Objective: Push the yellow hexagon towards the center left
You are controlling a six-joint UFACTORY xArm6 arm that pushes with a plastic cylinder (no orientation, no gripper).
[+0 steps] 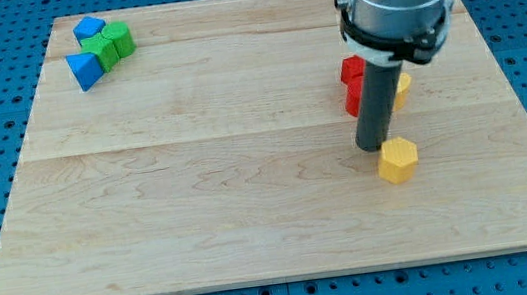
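Observation:
A yellow hexagon (398,159) lies on the wooden board (198,186) at the view's right, a little below the middle. My tip (374,147) rests on the board just left of and slightly above the hexagon, touching or nearly touching its upper left edge. The rod rises from there and hides part of the blocks behind it.
Two red blocks (352,69) (352,99) and another yellow block (402,87) sit just above the tip, partly hidden by the rod. At the view's top left, two blue blocks (88,29) (85,71) and two green blocks (116,38) (105,54) form a cluster.

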